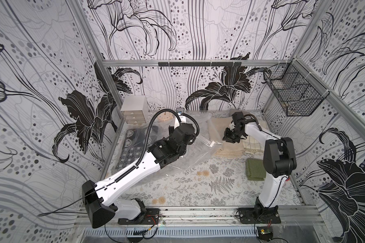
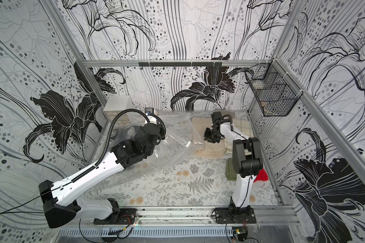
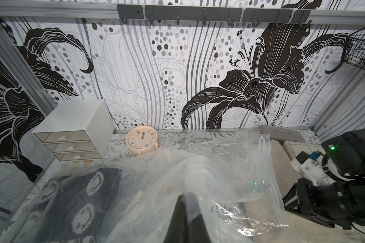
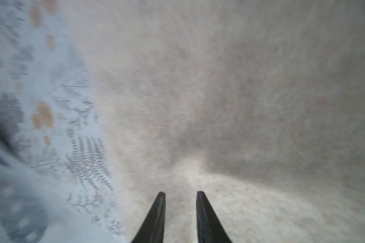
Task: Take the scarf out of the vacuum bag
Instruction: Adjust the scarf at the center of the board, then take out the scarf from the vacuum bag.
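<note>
Mostly the left gripper (image 3: 185,198) hides beneath its own wrist in both top views. Its wrist view shows black jaws pressed together on the bag (image 3: 209,168), with clear crinkly film tenting up from the pinch. A dark knit (image 3: 82,199) with pale motifs shows dimly through that film; inside or beneath, I cannot tell. The right wrist view is smeared: the right gripper (image 4: 180,192) stands narrow, empty, above the fuzzy cream scarf (image 4: 240,84), which lies largely outside the bag's mouth, near the white slider (image 1: 212,144)
</note>
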Controlling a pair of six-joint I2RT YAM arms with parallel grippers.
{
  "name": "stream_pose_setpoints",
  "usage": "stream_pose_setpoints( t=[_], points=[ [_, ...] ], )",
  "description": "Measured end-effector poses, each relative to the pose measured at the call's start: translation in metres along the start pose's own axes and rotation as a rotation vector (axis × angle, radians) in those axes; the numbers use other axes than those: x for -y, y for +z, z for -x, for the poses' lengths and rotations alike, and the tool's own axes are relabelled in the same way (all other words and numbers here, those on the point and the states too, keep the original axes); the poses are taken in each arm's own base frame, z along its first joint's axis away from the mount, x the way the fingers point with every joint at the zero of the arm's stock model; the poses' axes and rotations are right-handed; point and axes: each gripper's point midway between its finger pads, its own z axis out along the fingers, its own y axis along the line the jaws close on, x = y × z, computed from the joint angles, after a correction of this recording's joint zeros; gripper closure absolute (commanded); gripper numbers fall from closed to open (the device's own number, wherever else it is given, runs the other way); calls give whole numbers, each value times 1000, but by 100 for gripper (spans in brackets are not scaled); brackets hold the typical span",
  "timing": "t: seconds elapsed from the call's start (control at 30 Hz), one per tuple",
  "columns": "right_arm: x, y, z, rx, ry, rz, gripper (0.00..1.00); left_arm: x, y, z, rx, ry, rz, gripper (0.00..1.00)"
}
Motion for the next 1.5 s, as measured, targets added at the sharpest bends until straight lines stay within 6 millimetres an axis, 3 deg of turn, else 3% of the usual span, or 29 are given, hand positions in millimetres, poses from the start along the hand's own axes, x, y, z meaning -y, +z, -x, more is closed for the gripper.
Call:
stream_pose_setpoints(
  t=[0.13, 0.23, 0.33, 0.4, 0.63, 0.87, 1.27, 1.5],
  points=[
    [-34, -60, 21, 164, -70, 104, 72, 9, 3, -7, -22, 4, -35, 100],
    [-48, -105, 27, 276, -118, 131, 73, 18, 3, -14, -34, 7, -73, 100],
    [-59, -134, 18, 336, -173, 155, 75, 31, 3, -25, -57, 22, -113, 100],
    [-67, -140, 6, 333, -203, 188, 76, 41, 4, -34, -77, 39, -133, 100],
    [-78, -106, -52, 146, -248, 322, 76, 76, 5, -70, -147, 103, -204, 100],
    [-88, -84, -105, -8, -266, 434, 76, 101, -4, -88, -179, 133, -264, 100],
    [-96, -62, -154, -122, -289, 463, 76, 109, -3, -85, -173, 120, -272, 100],
    [-117, -25, -174, -189, -296, 490, 71, 115, -2, -82, -169, 120, -277, 100]
  ],
)
